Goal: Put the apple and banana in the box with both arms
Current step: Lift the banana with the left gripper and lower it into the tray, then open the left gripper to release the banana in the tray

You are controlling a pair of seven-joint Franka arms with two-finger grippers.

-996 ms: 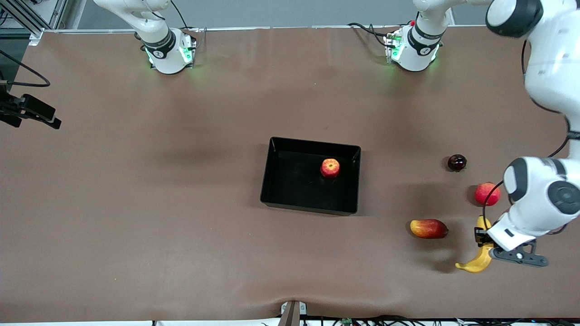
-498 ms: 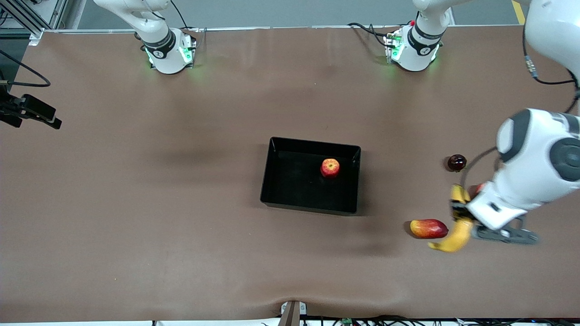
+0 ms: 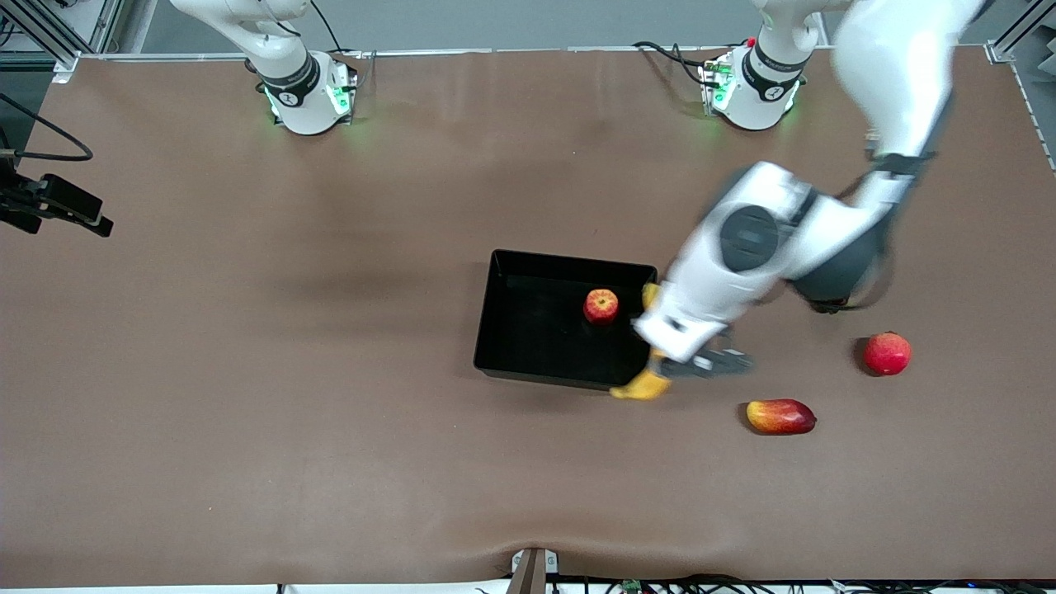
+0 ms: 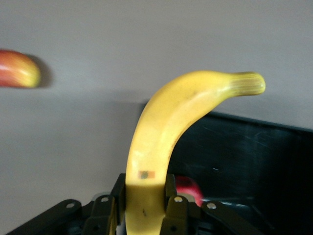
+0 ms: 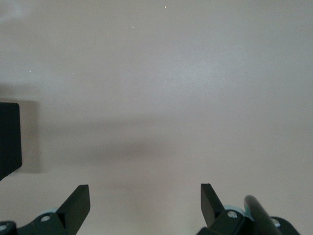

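Banana: the banana is gripped in the left gripper, carried in the air over the edge of the box at the corner nearest the front camera and toward the left arm's end; its lower tip hangs just outside the wall.
Apple: the apple lies inside the box, on the floor toward the left arm's end.
Box: the box sits on the table near the middle.
Left gripper: fingers clenched on the banana's lower part, one on each side; the left arm reaches from its base across to the box.
Right gripper: the right gripper hangs over bare table with its fingers spread apart and holding nothing; the right arm waits.
Other fruit: a mango lies on the table nearer the front camera than the box, toward the left arm's end; a round red fruit lies farther toward that end.
Table: brown table under everything.
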